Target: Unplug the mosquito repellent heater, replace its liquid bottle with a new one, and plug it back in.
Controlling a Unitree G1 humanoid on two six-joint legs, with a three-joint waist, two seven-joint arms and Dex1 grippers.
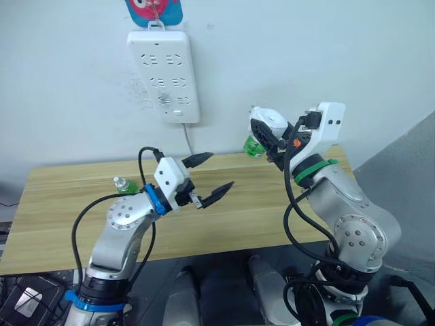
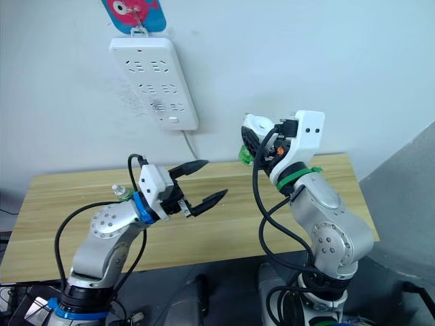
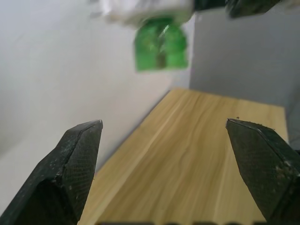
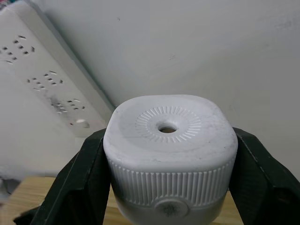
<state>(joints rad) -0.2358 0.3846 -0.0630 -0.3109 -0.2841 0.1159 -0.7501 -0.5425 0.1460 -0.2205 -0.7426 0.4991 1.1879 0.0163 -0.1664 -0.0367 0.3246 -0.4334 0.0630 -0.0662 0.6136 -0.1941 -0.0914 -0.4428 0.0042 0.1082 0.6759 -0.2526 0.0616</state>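
The right gripper point(image 1: 262, 139) is clamped on the small white rounded plastic mosquito repellent heater point(image 4: 169, 154), held in the air above the far right part of the light wooden table point(image 1: 272, 204), its translucent green liquid bottle point(image 1: 253, 147) hanging beneath. The left gripper point(image 1: 209, 175) hovers over the table's middle, its fingers spread wide and empty. A second tiny green bottle with a white cap point(image 1: 122, 184) stands on the table's left, and the long white power strip point(image 1: 165, 75) hangs on the wall with nothing plugged in.

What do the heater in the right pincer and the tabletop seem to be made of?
Mosquito repellent heater: likely matte white moulded plastic, judging by its fine ribbing and vent hole. Table: pale wood or wood-look laminate, given its straight grain lines; which one is unclear.
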